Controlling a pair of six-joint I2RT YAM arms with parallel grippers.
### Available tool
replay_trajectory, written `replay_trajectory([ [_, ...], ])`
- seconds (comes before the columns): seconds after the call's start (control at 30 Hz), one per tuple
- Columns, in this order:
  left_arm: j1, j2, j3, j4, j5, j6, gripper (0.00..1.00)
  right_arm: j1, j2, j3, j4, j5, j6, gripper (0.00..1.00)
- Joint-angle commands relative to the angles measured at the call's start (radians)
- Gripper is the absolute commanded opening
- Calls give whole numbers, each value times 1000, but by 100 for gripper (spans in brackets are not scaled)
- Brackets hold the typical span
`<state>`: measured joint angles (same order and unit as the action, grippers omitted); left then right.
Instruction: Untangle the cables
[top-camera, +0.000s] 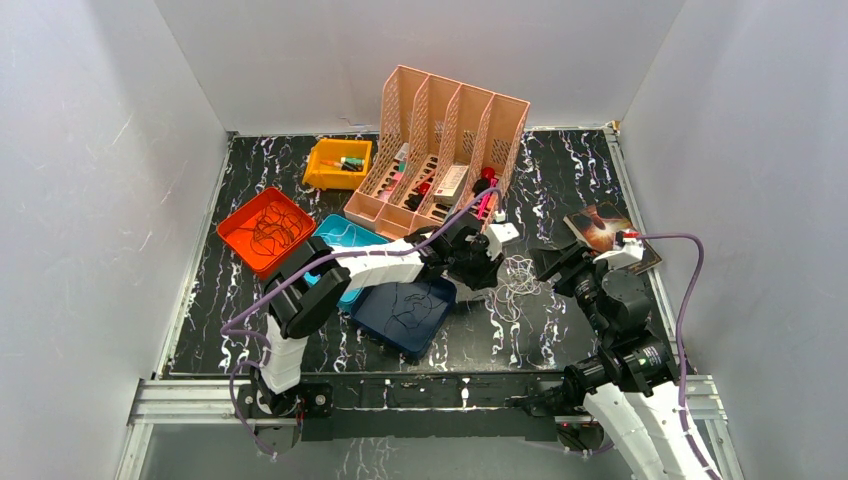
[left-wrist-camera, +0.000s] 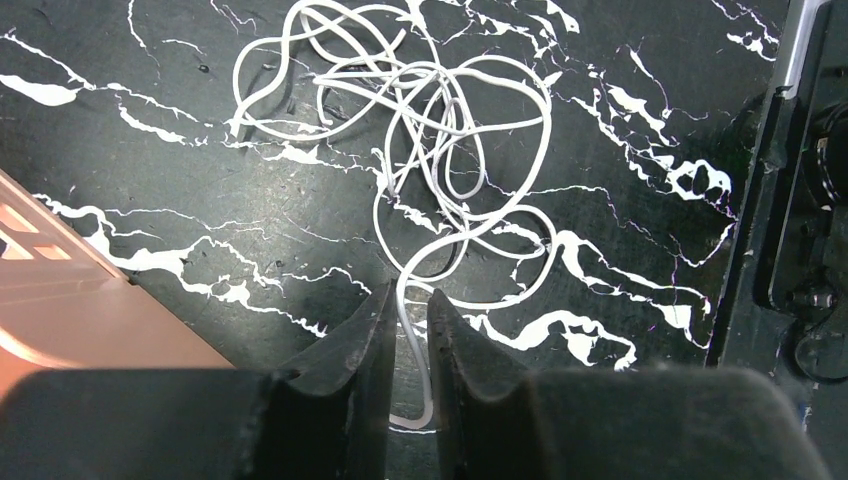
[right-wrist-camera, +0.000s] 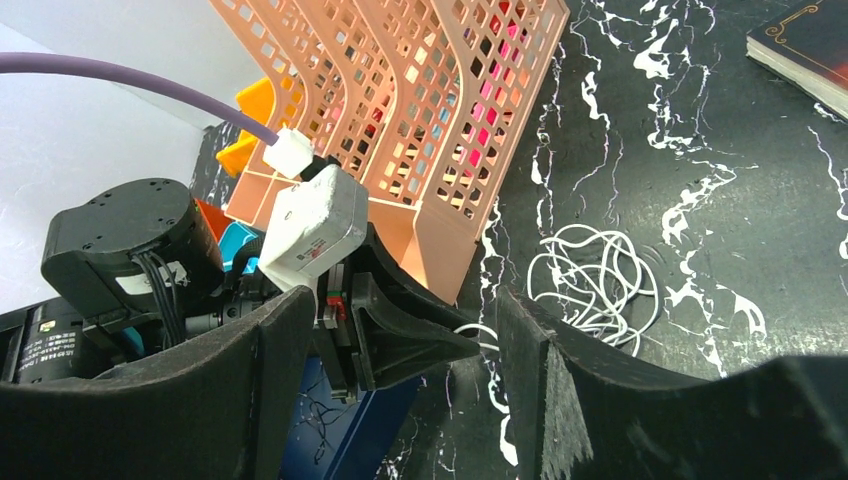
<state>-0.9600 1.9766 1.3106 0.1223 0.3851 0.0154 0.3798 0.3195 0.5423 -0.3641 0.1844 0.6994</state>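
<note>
A loose tangle of thin white cables (top-camera: 515, 282) (left-wrist-camera: 440, 150) (right-wrist-camera: 592, 280) lies on the black marbled table, in front of the pink file rack. My left gripper (top-camera: 492, 268) (left-wrist-camera: 410, 295) is down at the tangle's left edge. Its jaws are narrowed to a slim gap with one white strand (left-wrist-camera: 408, 325) running between them, and table still shows beside the strand. My right gripper (top-camera: 552, 262) (right-wrist-camera: 405, 300) hovers open just right of the tangle, holding nothing. Dark cables lie in the orange tray (top-camera: 232, 232) and the dark blue tray (top-camera: 432, 325).
The pink file rack (top-camera: 440, 150) (right-wrist-camera: 420, 120) stands right behind the tangle, its base beside my left fingers (left-wrist-camera: 60, 320). A teal tray (top-camera: 345, 235), a yellow bin (top-camera: 325, 178) and a book (top-camera: 603, 230) also sit on the table. White walls enclose three sides.
</note>
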Motion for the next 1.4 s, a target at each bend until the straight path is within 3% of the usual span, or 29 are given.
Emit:
replay_trajectory([
  [0.0, -7, -48, 44, -25, 5, -3, 13, -2, -17, -3, 4, 35, 4, 75],
  [0.23, -6, -116, 80, -55, -28, -10, 1, -2, -64, -38, 43, 82, 22, 78],
  [0.5, -6, -234, 157, -107, -51, -24, 0, -1, -273, -169, 325, -24, -203, 80],
  [0.73, -7, -321, 215, -157, -79, -28, 0, -2, -309, -156, 398, -98, -386, 79],
  [0.83, -7, -359, 247, -167, -91, -38, 0, -2, -258, -135, 454, -237, -459, 76],
  [0.97, -7, -377, 317, -201, -94, -35, 0, -1, -70, -43, 465, -510, -566, 77],
  [1.03, -7, -379, 331, -203, -83, -41, 0, -2, -27, -39, 494, -518, -559, 75],
  [1.17, -6, -385, 349, -195, -18, -80, 0, -2, 65, -50, 558, -371, -506, 66],
  [1.37, -6, -396, 369, -202, 12, -102, 0, -1, 178, -86, 725, -328, -474, 65],
])
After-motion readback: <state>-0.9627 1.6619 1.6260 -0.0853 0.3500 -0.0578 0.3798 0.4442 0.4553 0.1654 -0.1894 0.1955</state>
